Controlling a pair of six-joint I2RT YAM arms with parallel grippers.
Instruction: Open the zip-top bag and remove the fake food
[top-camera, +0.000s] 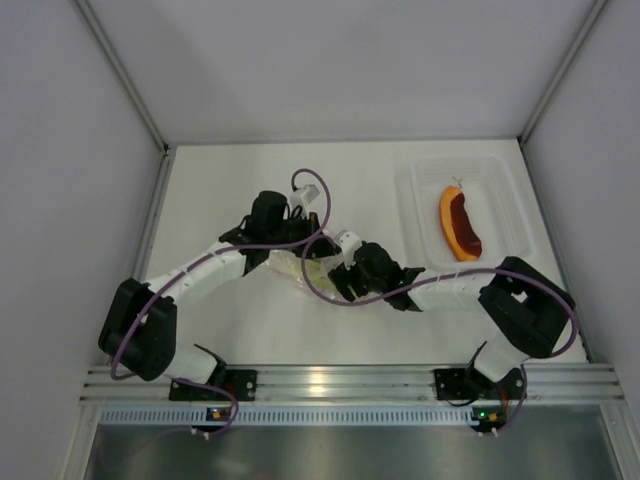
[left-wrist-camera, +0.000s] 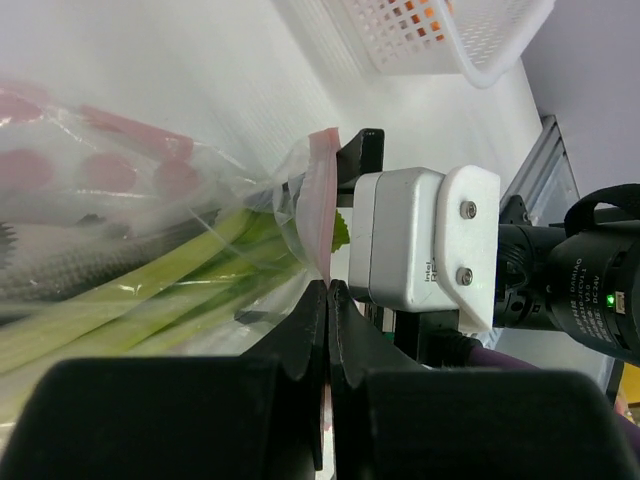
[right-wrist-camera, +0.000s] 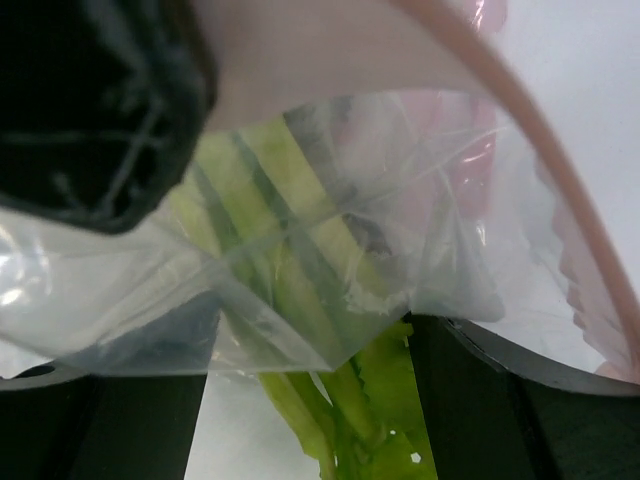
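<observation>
The zip-top bag (top-camera: 296, 268) lies between the two grippers at the table's middle. My left gripper (left-wrist-camera: 328, 288) is shut on the bag's edge at the pink zip strip (left-wrist-camera: 322, 200). Green and pale leek-like stalks (left-wrist-camera: 150, 290) lie inside the clear film. My right gripper (right-wrist-camera: 310, 420) stands open at the bag's mouth. The green stalk ends (right-wrist-camera: 370, 400) stick out between its fingers (right-wrist-camera: 480, 400), with a gap on the left side. An orange and dark red slice (top-camera: 460, 225) rests in the clear tray (top-camera: 505, 190).
The tray stands at the back right, its lattice rim (left-wrist-camera: 480, 50) showing in the left wrist view. White walls close in the table on three sides. A metal rail (top-camera: 330, 382) runs along the near edge. The right wrist's camera housing (left-wrist-camera: 420, 250) sits just behind the zip strip.
</observation>
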